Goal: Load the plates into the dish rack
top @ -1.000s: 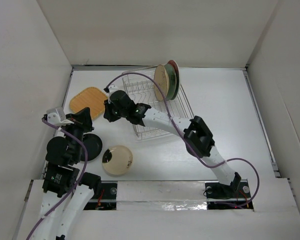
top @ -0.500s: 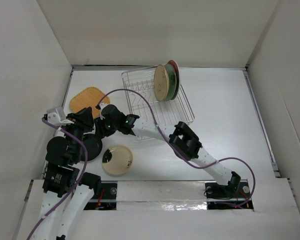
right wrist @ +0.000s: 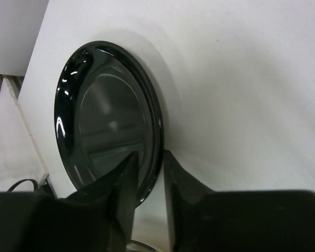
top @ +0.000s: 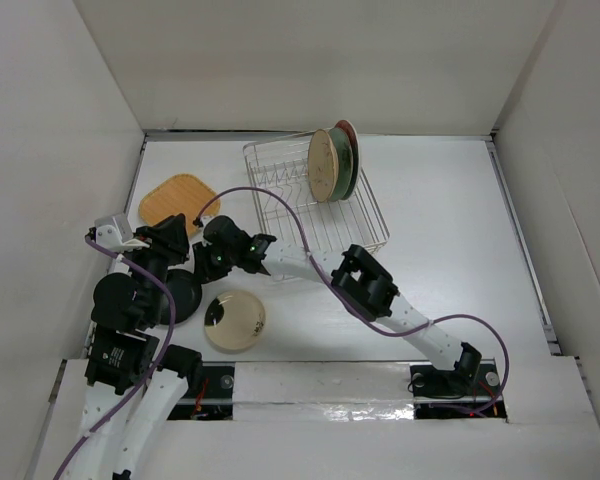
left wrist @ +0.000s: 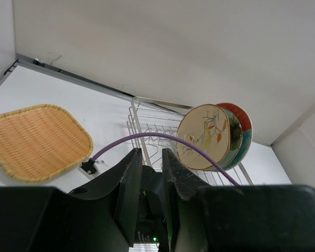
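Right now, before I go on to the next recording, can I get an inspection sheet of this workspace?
Surface: white table, plain.
Job's things: dish rack holds the cream floral plate, teal plate and red plate upright; orange plate, black plate and pale yellow plate lie on the table.
Clutter: nothing seen.
Grippers: left gripper slightly open, empty; right gripper astride the black plate's rim, grip unclear.
Cables: purple cable loops off the right arm, crossing the rack's front in the top view.
Surroundings: white walls on three sides.
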Robot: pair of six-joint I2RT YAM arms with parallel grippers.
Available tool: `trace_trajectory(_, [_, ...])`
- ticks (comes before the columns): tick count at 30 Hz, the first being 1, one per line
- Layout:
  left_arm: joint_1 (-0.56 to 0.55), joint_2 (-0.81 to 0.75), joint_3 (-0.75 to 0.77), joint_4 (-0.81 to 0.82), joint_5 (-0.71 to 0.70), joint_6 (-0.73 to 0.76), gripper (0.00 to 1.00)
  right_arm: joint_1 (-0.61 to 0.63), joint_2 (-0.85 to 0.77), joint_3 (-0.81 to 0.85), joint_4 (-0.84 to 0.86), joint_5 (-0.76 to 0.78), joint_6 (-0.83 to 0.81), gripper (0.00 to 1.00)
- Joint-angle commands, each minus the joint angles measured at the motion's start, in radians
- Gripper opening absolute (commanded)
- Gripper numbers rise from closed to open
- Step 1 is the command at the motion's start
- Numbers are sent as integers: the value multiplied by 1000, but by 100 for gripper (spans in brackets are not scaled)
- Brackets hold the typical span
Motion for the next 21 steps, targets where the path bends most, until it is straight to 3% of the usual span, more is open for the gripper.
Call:
trace_trajectory(1, [5,2,0,57,7,5,20,6,20,9,76,-67,41,26])
trace_trajectory(7, [5,0,2,57,4,7,20,6,4,5,99,-75,53,1])
trace_trajectory(21, [5,-7,9,50,-28,10,20,-15,-331,-231,375,7,31,0])
